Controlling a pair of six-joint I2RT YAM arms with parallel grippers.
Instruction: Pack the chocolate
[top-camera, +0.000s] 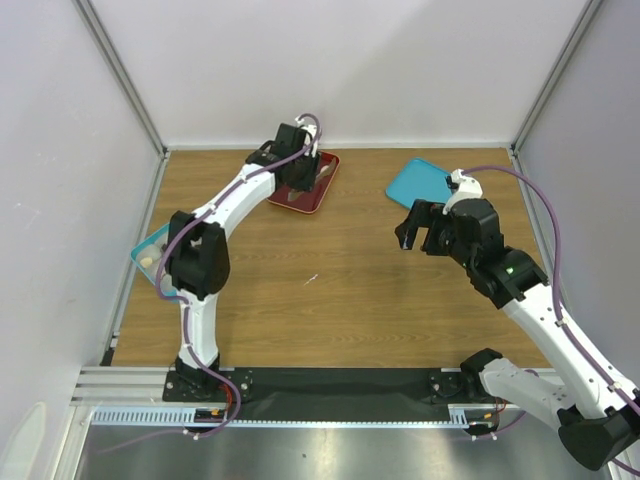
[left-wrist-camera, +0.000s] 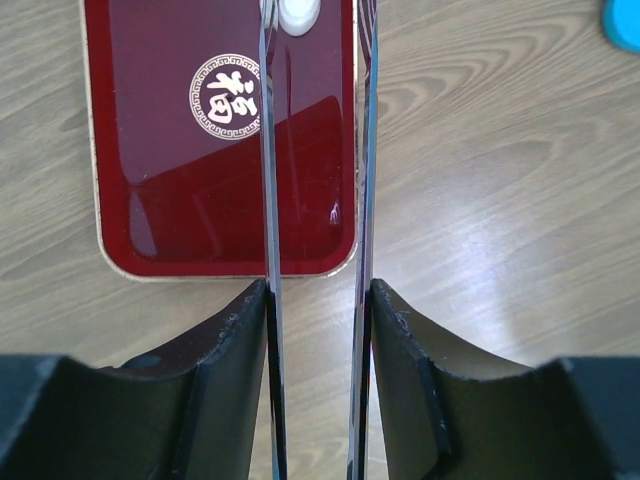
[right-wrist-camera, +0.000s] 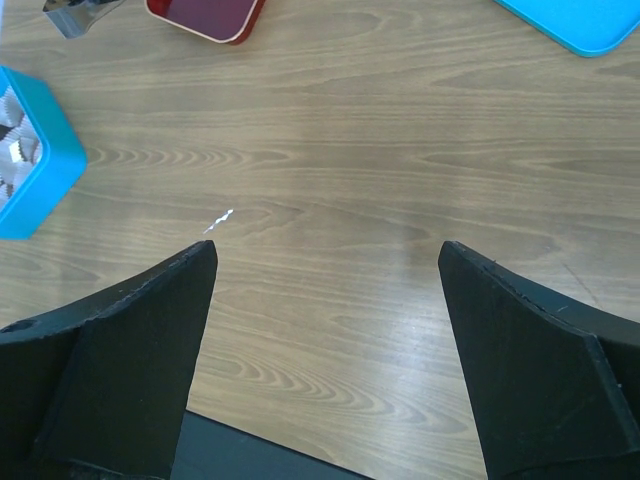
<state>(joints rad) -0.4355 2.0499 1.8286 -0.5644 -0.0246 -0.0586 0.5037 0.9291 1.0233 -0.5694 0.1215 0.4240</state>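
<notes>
the left hand is closed on thin metal tongs, whose tips straddle a pale chocolate at the far end of the red tray. the right hand hangs wide open and empty above the worktop. the teal box shows frilled paper cups, their contents unclear, so packing looks unfinished. the teal lid lies well apart from it.

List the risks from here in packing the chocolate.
1. The pale piece sits near the tips of the thin metal tongs in the left gripper; it could slip out or be crushed.
2. The teal box lies right beside the left arm, well away from the red tray; the piece may drop on the way, or the arm may nudge the box.
</notes>
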